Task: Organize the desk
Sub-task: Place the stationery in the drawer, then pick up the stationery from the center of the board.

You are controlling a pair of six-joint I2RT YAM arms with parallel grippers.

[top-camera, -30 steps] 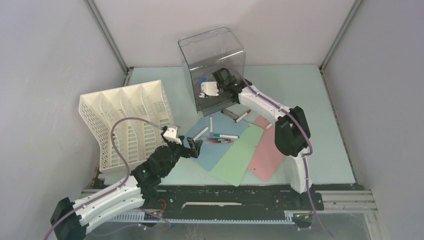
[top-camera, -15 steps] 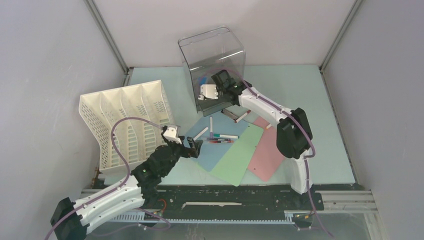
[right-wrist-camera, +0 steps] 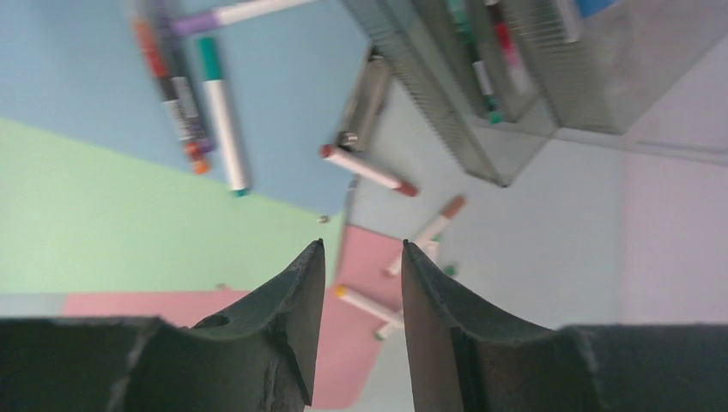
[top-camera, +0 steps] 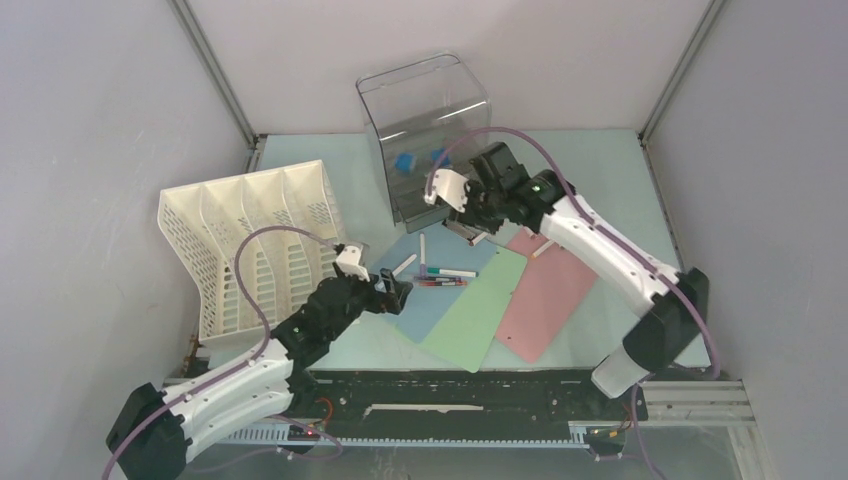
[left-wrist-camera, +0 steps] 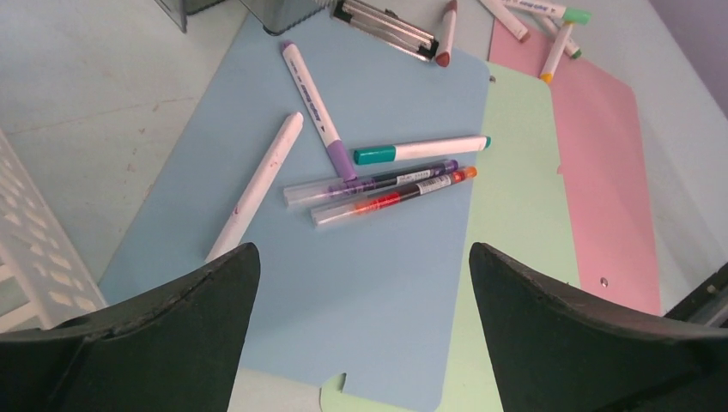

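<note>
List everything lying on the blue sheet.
On the blue sheet: a white marker, a purple-capped marker, a teal-capped marker, two clear pens, plus a metal clip. Whatever lies beneath the sheet is hidden.

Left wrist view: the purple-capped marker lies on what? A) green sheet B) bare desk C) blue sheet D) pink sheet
C: the purple-capped marker lies wholly on the blue sheet, well clear of the green sheet.

Pens (left-wrist-camera: 421, 148) on blue folder (left-wrist-camera: 369, 283), white rack (top-camera: 240, 240)
</note>
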